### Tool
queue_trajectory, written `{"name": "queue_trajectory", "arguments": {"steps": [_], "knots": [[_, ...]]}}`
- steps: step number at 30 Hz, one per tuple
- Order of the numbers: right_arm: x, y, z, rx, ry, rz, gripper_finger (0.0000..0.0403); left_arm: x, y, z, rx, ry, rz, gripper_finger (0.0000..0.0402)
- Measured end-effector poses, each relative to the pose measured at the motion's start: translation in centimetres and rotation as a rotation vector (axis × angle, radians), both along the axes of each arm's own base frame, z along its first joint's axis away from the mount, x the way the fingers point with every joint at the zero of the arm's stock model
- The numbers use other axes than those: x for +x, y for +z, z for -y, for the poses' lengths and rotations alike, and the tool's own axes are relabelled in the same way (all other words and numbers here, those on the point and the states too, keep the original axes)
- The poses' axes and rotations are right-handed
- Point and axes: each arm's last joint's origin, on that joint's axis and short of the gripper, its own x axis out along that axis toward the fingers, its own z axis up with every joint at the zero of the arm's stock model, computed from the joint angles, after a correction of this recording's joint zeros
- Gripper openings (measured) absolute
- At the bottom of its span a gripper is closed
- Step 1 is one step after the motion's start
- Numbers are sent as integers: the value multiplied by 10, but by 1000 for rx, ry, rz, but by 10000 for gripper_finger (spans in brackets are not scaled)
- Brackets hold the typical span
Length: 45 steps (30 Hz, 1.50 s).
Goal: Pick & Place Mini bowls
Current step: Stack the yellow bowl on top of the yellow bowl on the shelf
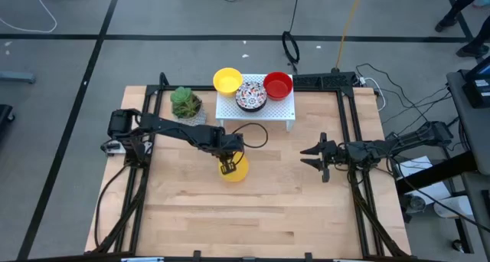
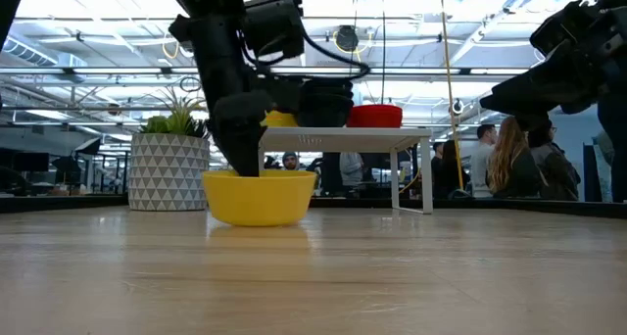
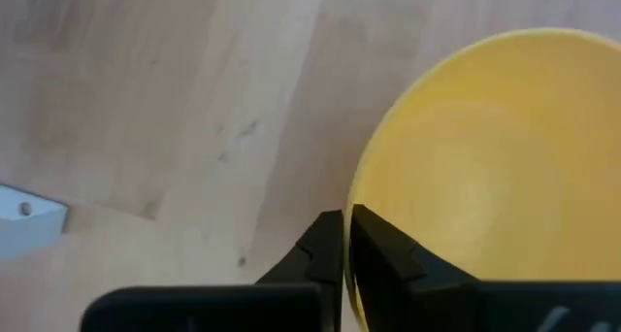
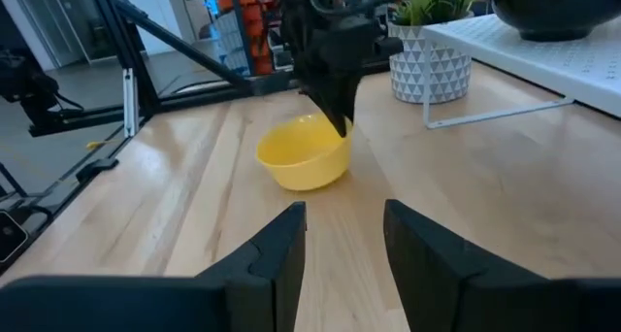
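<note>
The left gripper [image 1: 227,168] is pinched shut on the rim of a yellow mini bowl [image 1: 235,168] that sits on the bench [image 1: 268,201] in front of the white rack [image 1: 256,106]. The hold is on one thin edge only, so the bowl could tip, swing or slip free on lifting, and a slide would knock it across the wood. On the rack stand another yellow bowl [image 1: 227,80], a mosaic bowl [image 1: 250,94] and a red bowl [image 1: 278,85], close together; placing a fourth there risks nudging them. The potted plant [image 1: 185,103] stands just beside the rack's left end and near the left arm's path. The right gripper [image 1: 320,158] hangs open over the bench's right side, well apart and holding nothing.
</note>
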Motion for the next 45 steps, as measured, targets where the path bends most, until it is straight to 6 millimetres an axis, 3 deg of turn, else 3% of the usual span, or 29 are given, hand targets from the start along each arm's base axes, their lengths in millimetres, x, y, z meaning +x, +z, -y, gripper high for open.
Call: {"name": "queue_trajectory", "arguments": {"steps": [7,14,22,27,33,45], "knots": [[0,0,0,0,-1,-1,128,-15,49,-1,-14,-24,157,7],[0,-1,0,-12,1,-9,128,-44,111,-13,28,-11,392,23],[0,-1,0,-13,1,-9,128,-88,173,-49,248,192,663,7],[0,-1,0,-13,1,-9,128,-108,198,-79,342,345,834,26],[0,-1,0,-13,1,-9,128,-112,205,-114,426,440,920,34],[0,-1,0,-13,1,-10,128,-102,162,-182,351,640,823,35]]}}
